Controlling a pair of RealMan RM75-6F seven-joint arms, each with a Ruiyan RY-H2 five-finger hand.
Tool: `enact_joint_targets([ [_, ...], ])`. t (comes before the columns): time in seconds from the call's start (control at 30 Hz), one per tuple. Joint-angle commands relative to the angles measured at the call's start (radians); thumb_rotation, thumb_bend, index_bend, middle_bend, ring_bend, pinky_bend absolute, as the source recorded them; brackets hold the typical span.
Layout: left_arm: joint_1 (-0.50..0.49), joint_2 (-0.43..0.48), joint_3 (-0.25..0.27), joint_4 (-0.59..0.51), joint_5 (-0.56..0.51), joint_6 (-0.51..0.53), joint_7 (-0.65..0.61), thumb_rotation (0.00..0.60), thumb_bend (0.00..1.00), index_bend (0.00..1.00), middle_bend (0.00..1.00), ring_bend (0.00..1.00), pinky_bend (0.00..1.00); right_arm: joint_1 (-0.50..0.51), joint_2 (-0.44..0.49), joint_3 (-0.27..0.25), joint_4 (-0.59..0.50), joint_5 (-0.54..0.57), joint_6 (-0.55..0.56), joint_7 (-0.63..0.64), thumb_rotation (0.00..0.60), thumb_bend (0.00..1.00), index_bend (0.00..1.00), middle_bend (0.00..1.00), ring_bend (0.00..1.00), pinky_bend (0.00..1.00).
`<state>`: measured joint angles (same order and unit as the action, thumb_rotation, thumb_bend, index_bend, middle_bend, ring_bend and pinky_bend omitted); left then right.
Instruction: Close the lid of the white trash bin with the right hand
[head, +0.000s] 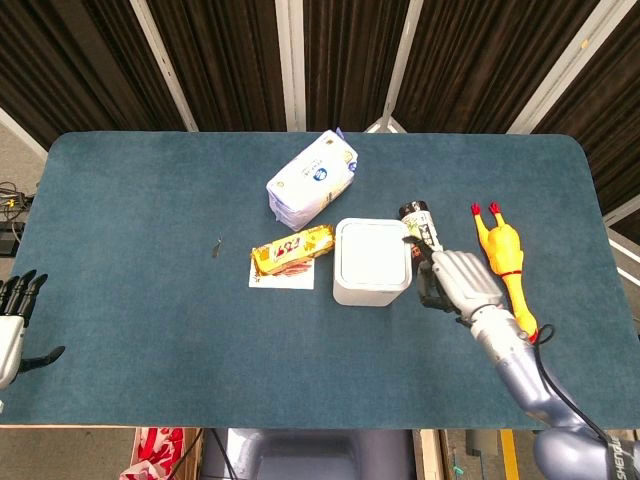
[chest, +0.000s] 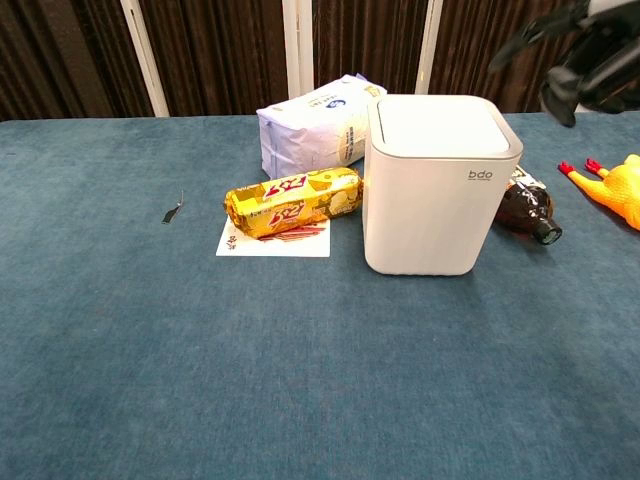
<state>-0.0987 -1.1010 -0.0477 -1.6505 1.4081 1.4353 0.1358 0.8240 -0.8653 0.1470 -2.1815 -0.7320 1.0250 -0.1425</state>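
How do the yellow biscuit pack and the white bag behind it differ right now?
The yellow biscuit pack is a slim golden roll with red lettering; the white bag is a bulkier, pillow-shaped pack with a blue logo. The biscuit pack rests on a white card, while the bag lies directly on the blue table. The pack sits nearer the robot, the bag farther back. Both lie flat, left of the white trash bin.

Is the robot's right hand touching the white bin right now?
Apart. In the chest view the right hand hangs above and to the side of the white trash bin, with dark curtain showing between them.
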Motion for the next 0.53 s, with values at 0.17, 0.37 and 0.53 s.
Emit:
enact_joint_targets([
  [0.17,0.006,-0.006,0.003,0.002,0.013,0.017,0.009,0.6,0.0,0.0,0.0,0.0,0.0,-0.291,-0.015,-0.146,0.14,-0.392,0.228,0.095,0.6,0.42,0.0,0.02,0.02,0.17],
  [0.37,0.017,-0.014,0.011,0.008,0.041,0.047,0.028,0.6,0.0,0.0,0.0,0.0,0.0,-0.455,-0.122,-0.24,0.366,-0.573,0.38,0.094,0.6,0.34,0.0,0.0,0.0,0.04],
  [0.53,0.023,-0.027,0.013,0.024,0.056,0.067,0.042,0.6,0.0,0.0,0.0,0.0,0.0,-0.566,-0.212,-0.262,0.544,-0.667,0.513,0.134,0.6,0.34,0.0,0.0,0.0,0.01],
])
